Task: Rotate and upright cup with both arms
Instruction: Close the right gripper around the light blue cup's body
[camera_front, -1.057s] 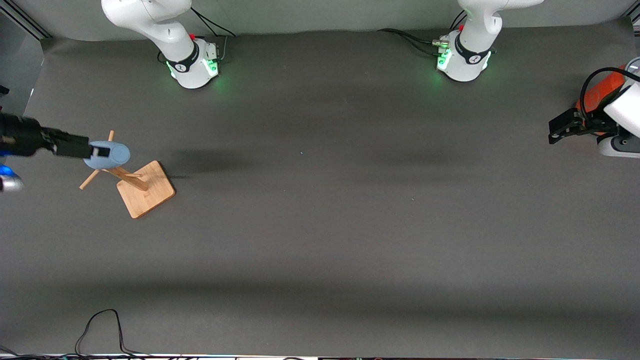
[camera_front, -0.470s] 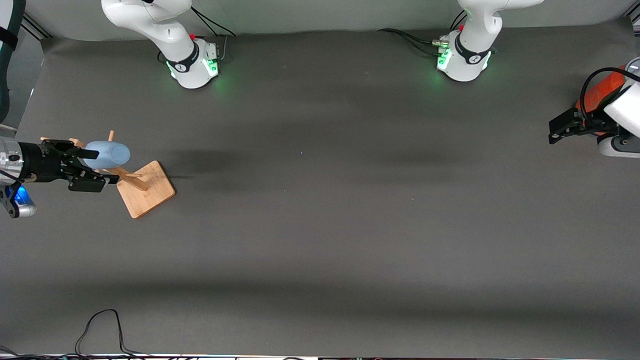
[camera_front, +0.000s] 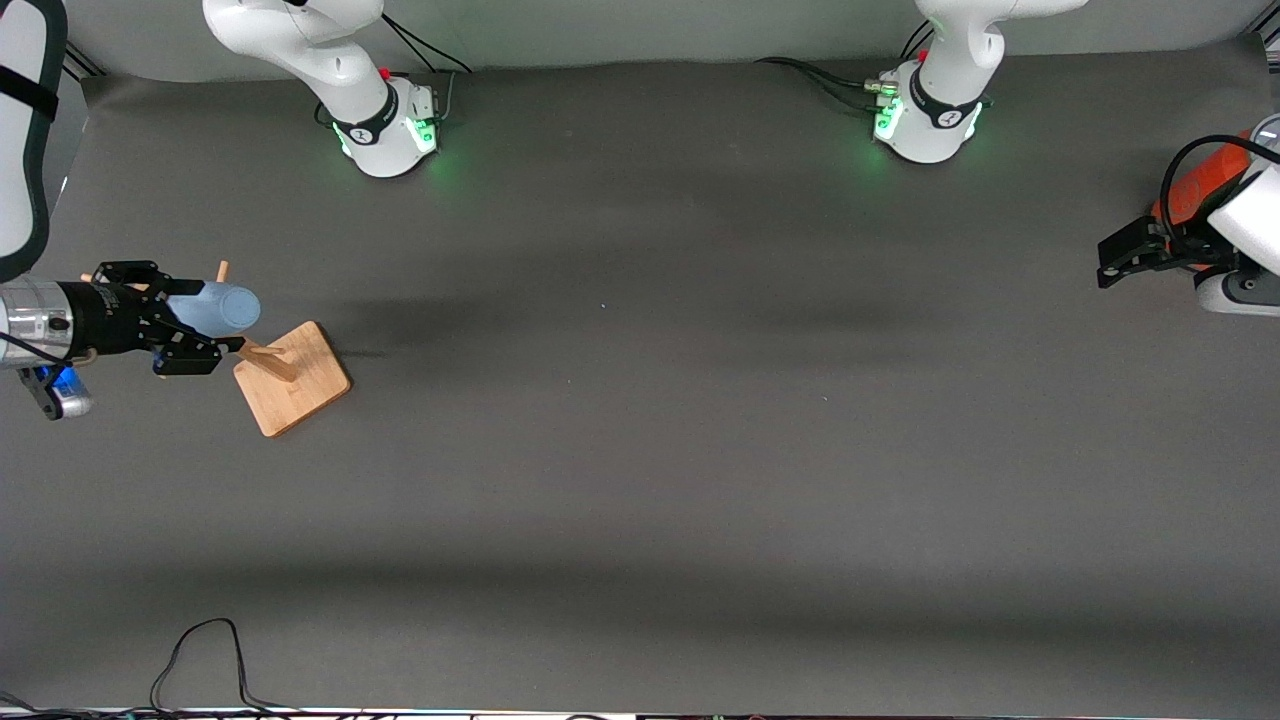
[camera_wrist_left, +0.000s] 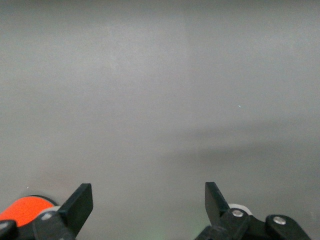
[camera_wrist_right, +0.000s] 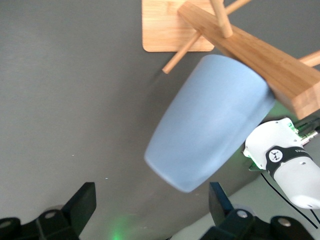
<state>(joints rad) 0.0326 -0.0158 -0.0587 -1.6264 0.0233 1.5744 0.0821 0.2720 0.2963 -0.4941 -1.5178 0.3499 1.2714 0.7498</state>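
Right now the pale blue cup (camera_front: 218, 308) isn't on the bench at all: it hangs on a peg of the wooden cup rack (camera_front: 290, 378), at the right arm's end of the bench. Long axis lies roughly level, running along the bench's length; rounded closed base points toward the bench middle, open rim toward the bench end, where the right hand (camera_front: 172, 318) comes in. In the right wrist view the cup (camera_wrist_right: 210, 120) sits dead ahead, w/ the rack's slanted bamboo post (camera_wrist_right: 260, 55) touching its rim end & the square base plate (camera_wrist_right: 170, 25) lying past it.

Key relation: right hand is coming down from above, across the cup's own axis, fingers spread wide, one finger (camera_wrist_right: 82, 202) either side of the cup body, not pinching it yet, nothing held. From the front view the fingertips seem nearer the closed base end of the cup; can't tell if either pad is touching. My guess: next move = close across the cup's width, then slide it off the peg along that same axis, not lift straight up.

Left hand (camera_front: 1125, 255) waits well apart at the left arm's end of the bench, fingers released & empty. So right arm is far nearer; left would come in only for the handover/rotate part.
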